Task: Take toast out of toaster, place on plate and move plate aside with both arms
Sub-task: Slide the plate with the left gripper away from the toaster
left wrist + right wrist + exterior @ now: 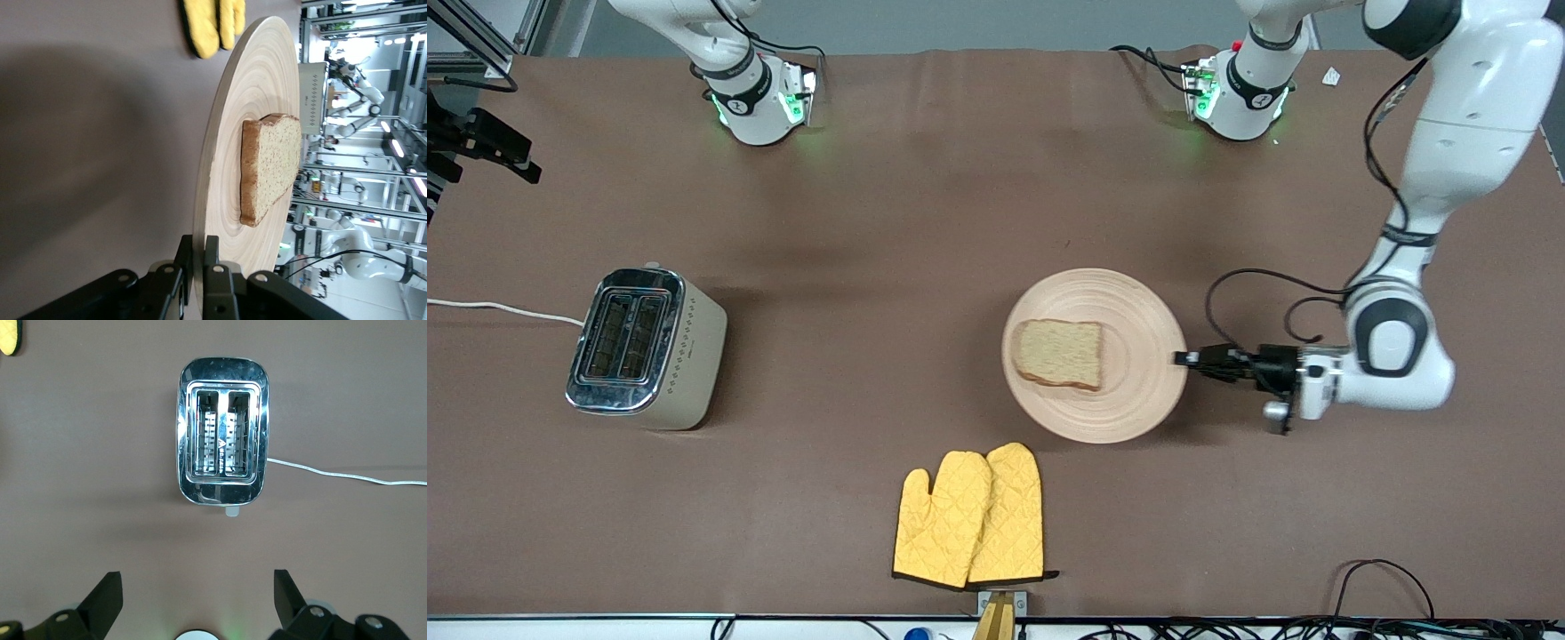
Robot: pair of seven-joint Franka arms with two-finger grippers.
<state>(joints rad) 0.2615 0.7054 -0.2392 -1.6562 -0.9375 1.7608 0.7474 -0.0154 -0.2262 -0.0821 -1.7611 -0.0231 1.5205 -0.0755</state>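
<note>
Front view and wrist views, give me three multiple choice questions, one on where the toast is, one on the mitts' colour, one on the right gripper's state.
1. Where is the toast?
A. in the toaster
B. on the plate
C. on the oven mitts

2. What colour are the oven mitts?
A. yellow
B. blue
C. white

3. How is the right gripper?
A. shut on the toast
B. shut on the plate
C. open over the toaster

Answers: 1 B, the slice lies on the plate, whose rim the left gripper clamps. 2 A, quilted yellow. 3 C, its fingers stand spread above the toaster, whose slots are empty.
</note>
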